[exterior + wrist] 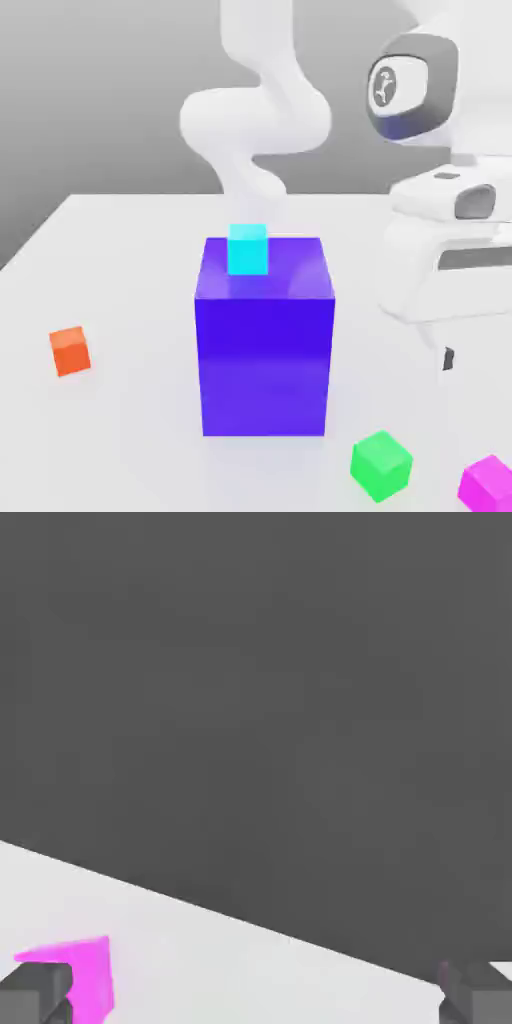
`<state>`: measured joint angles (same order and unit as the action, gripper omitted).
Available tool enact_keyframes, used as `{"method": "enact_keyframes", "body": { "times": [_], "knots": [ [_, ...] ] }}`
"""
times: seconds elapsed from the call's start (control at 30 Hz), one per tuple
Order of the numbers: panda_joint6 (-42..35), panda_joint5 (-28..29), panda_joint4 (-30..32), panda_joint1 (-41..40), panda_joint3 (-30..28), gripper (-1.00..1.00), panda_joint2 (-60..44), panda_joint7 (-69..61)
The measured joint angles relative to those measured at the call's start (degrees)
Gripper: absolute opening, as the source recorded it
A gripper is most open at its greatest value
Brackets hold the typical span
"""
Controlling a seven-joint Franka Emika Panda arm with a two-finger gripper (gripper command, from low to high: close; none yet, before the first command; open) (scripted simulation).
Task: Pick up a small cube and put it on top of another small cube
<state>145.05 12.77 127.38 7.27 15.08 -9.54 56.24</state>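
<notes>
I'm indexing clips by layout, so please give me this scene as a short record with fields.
surface: pale flat tabletop
large block: glossy blue-violet block
on the block: small cyan cube
loose on tabletop: small orange-red cube, small green cube, small magenta-pink cube
nearest the magenta-pink cube: green cube
gripper: open, holding nothing
stacking: not yet done

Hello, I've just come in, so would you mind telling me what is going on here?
A robot arm has its gripper open and holds nothing yet. It hangs above the table, near the pink cube, which is probably the one it means to pick up. The green cube sits close by, the orange cube lies farther off, and the cyan cube rests on the big blue block. No small cube is stacked on another.
</notes>
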Motion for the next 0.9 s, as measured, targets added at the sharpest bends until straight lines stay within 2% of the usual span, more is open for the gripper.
{"method": "enact_keyframes", "body": {
  "times": [0.23, 0.37, 0.4, 0.63, 0.77, 0.9],
  "knots": [
    [4.1, 1.2, -1.1, 4.0, 1.6, 0.00, -14.1, 1.3],
    [9.7, 4.3, -3.0, 6.8, -1.3, 0.00, -22.4, 3.6],
    [10.5, 4.8, -3.2, 7.2, -1.8, -1.00, -23.5, 3.9],
    [10.3, 4.6, -3.2, 7.1, -1.7, -1.00, -23.3, 3.8],
    [5.1, 1.1, -1.2, 4.9, 1.1, -1.00, -16.1, 1.4],
    [4.2, -4.4, 5.4, 1.6, 0.7, -1.00, -7.7, 4.2]
  ]
}}
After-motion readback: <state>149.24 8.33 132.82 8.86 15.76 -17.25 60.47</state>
